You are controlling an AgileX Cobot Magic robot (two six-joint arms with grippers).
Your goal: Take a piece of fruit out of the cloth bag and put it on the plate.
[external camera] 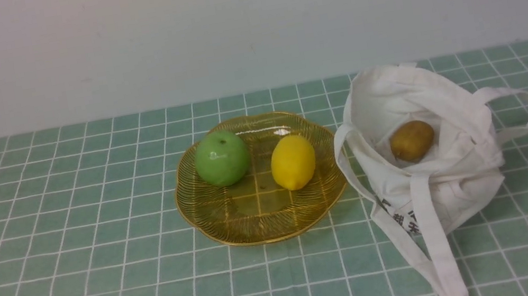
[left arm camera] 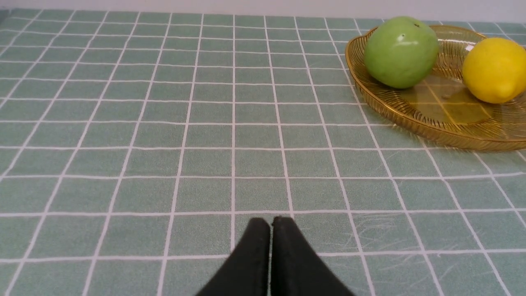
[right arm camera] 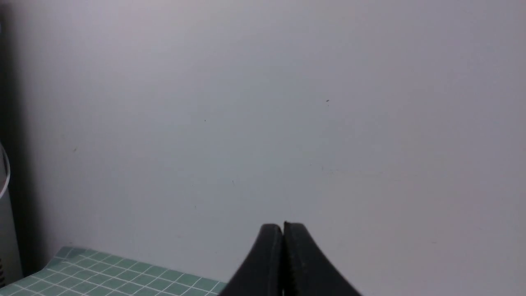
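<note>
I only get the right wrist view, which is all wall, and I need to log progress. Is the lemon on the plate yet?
Observer: Yes, the lemon lies on the plate.
Operator: Is anything left in the cloth bag?
Observer: A brown oval fruit sits inside the open cloth bag.
Operator: And the left tool?
Observer: The left tool is shut and holds nothing.

A strap [external camera: 436, 248] of the cloth bag [external camera: 420, 89] runs off the front view.
</note>
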